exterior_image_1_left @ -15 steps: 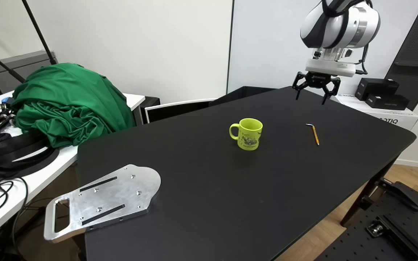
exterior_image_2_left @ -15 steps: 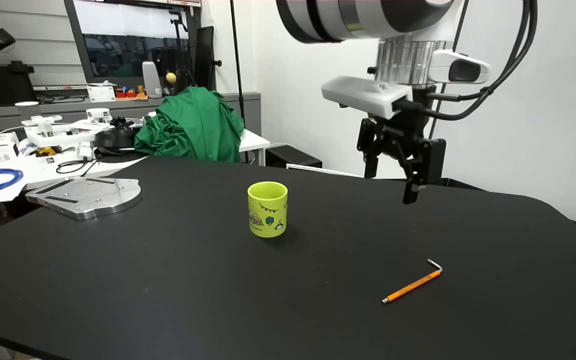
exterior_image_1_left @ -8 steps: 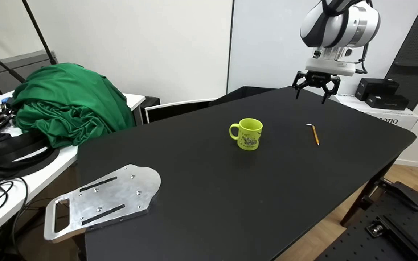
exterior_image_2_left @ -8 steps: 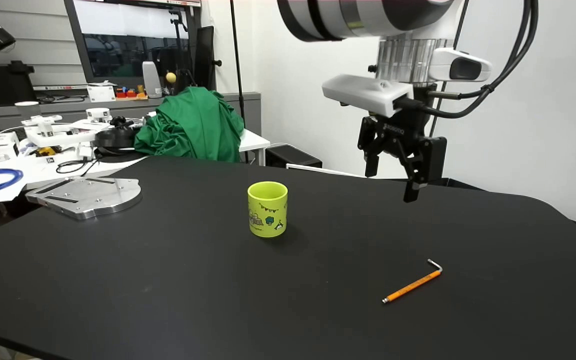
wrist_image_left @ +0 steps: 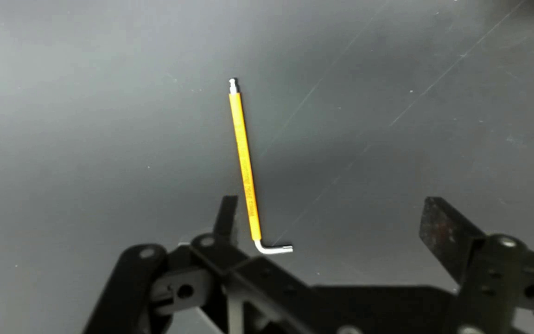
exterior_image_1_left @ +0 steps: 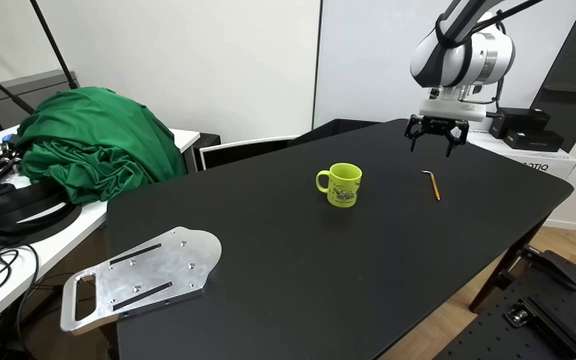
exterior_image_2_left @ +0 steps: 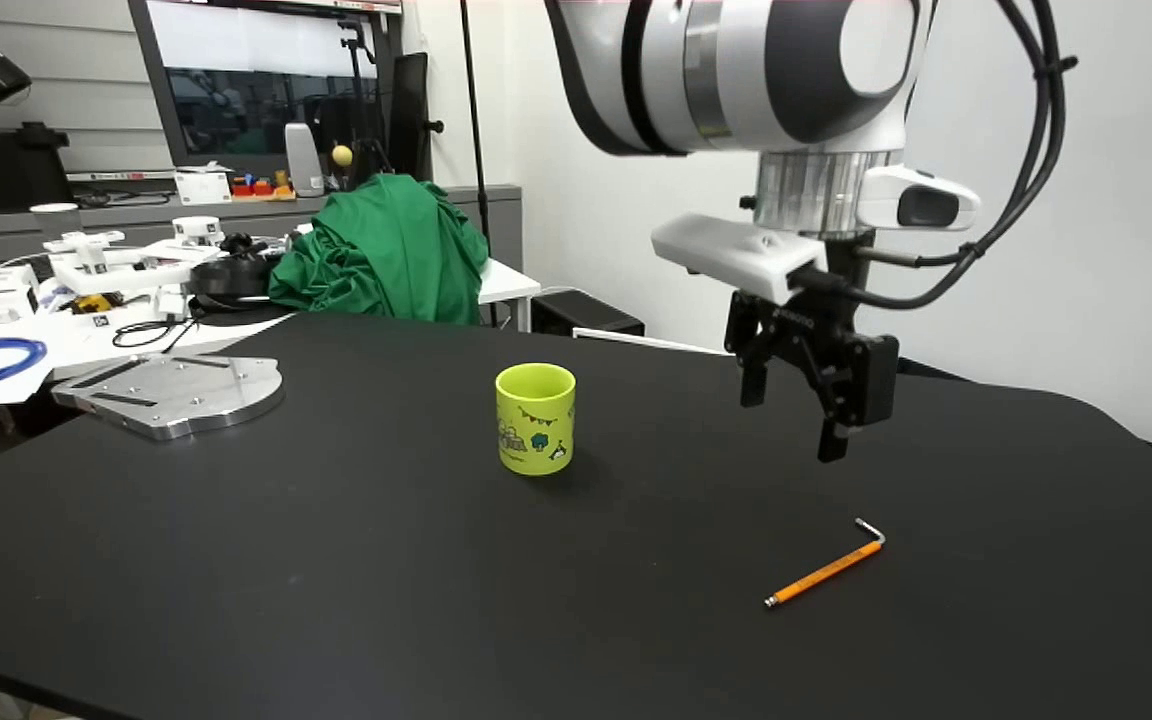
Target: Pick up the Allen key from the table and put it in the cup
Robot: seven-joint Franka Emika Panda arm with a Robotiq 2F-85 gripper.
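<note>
Your claw (exterior_image_2_left: 793, 420) comes down toward the Allen key (wrist_image_left: 245, 167)

You have just lowered the claw: in both exterior views it hangs closer to the surface (exterior_image_1_left: 278, 260) than half a second ago, while the key and the cup (exterior_image_2_left: 536, 420) are unmoved. That puts you, I'd judge, in the approach to the pick-up, early in the task, with the lift not yet begun.

Your claw is spread wide and holds nothing. The key lies flat on the surface below it; in the wrist view its bent end shows between the fingertips (wrist_image_left: 227, 213), much nearer one than the other, and the orange shaft runs out beyond them. The cup stands upright off to one side of the claw, well apart.

How high the fingertips hang is hard to read from these angles. Before going lower, you probably want to shift the claw along the shaft and sideways until the key sits midway; otherwise the nearer finger may land on it or shove it. A rod this thin likely calls for tips almost at the surface.
</note>
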